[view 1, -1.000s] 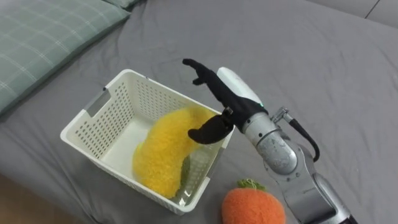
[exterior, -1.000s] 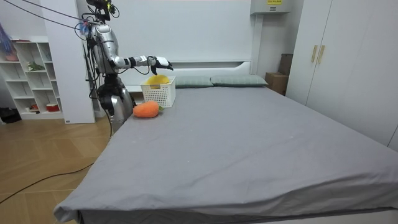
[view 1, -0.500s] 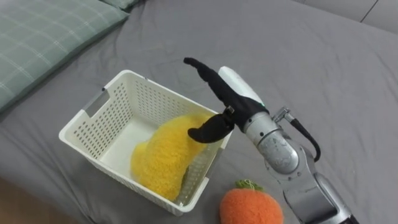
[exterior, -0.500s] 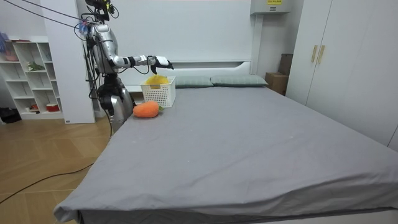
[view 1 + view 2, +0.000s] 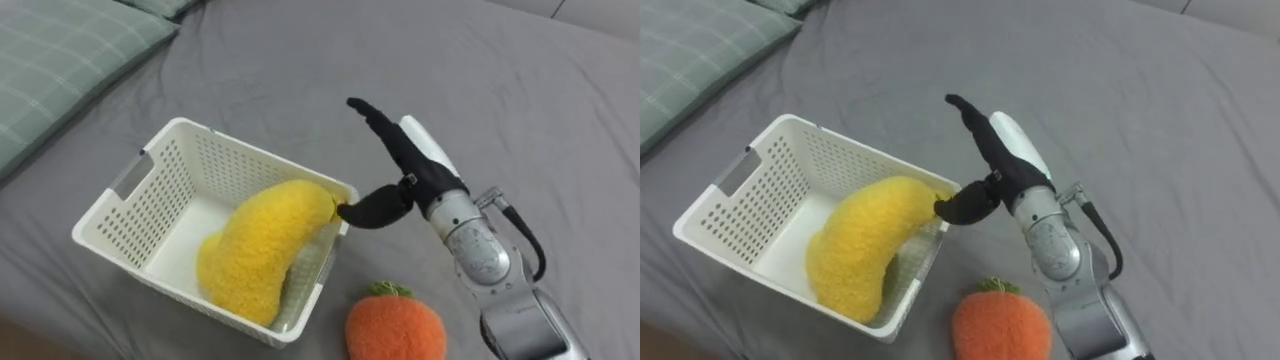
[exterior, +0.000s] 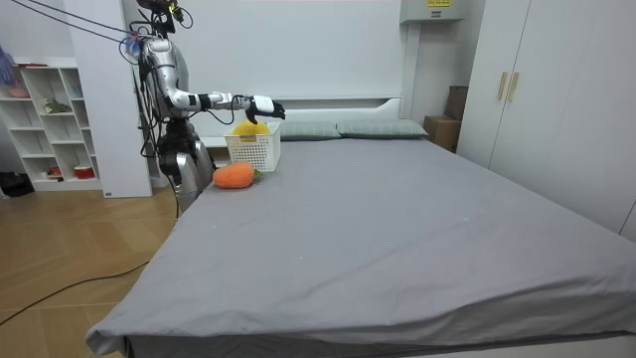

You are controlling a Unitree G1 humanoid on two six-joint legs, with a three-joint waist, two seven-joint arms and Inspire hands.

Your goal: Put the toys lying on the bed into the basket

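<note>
Left eye view: the right hand (image 5: 415, 165) hovers at the right corner of the white basket (image 5: 135, 210), fingers spread straight, thumb jutting toward the yellow plush toy (image 5: 262, 245), holding nothing. That toy lies in the basket, its tip just inside the rim. The orange plush toy (image 5: 395, 328) lies outside, beside the basket's right side. Reaching down for it, the thumb could hook the rim or yellow tip, pulling that toy out or tipping the basket
</note>
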